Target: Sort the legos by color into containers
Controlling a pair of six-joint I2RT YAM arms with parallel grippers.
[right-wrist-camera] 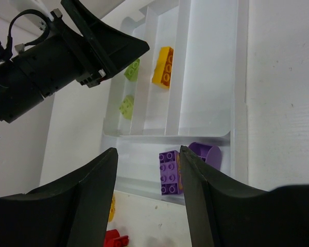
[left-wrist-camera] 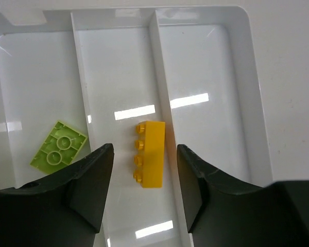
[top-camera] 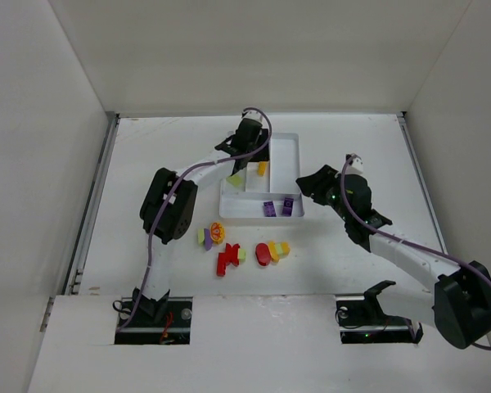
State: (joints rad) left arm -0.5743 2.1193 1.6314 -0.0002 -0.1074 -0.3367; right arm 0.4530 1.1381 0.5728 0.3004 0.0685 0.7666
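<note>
The white tray (top-camera: 295,147) holds a yellow lego (top-camera: 262,169) in its middle long section, two light green legos (top-camera: 236,179) in the left one, and two purple legos (top-camera: 269,208) in the crosswise section. My left gripper (top-camera: 244,151) hovers open over the tray. Its wrist view shows the yellow brick (left-wrist-camera: 150,153) lying loose below the left gripper (left-wrist-camera: 144,154), and a green brick (left-wrist-camera: 58,150) to the left. My right gripper (right-wrist-camera: 148,154) is open beside the tray's right end, with a purple brick (right-wrist-camera: 169,172) lying by its right finger.
Loose legos lie on the table in front of the tray: a yellow-purple pair (top-camera: 204,238), a yellow round piece (top-camera: 218,232), red bricks (top-camera: 227,259), a red piece (top-camera: 263,254) and a yellow one (top-camera: 279,248). White walls enclose the table.
</note>
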